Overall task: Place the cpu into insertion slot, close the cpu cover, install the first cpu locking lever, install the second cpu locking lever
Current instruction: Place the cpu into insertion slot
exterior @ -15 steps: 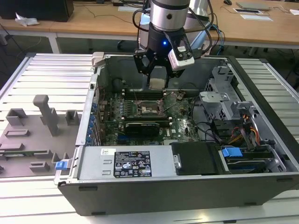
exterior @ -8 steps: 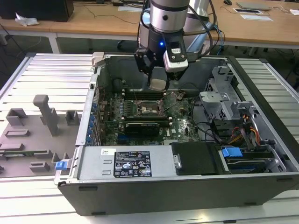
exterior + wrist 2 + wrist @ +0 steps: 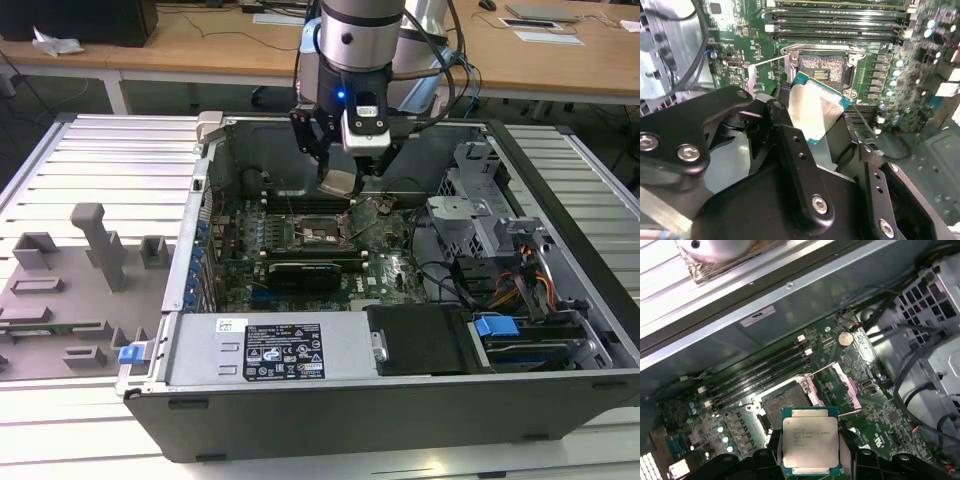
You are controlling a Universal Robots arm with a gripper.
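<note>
Leftmost in the exterior view, a grey moulded plastic tray (image 3: 70, 290) lies at 9 o'clock of the open black computer case (image 3: 300, 420). Centrally, the black two-fingered gripper (image 3: 342, 182) clamps the flat square silver-topped cpu (image 3: 810, 445), poised at 12 o'clock of the dark square metal-rimmed insertion slot (image 3: 322, 232); the thin silvery cpu cover (image 3: 842, 385) stands raised open beside it

The cpu (image 3: 810, 445), held in the pincer (image 3: 342, 180), hangs above the insertion slot (image 3: 785, 407) inside the case (image 3: 300, 425).

Bright even light, glare on the cpu (image 3: 812, 110), soft shadows
</note>
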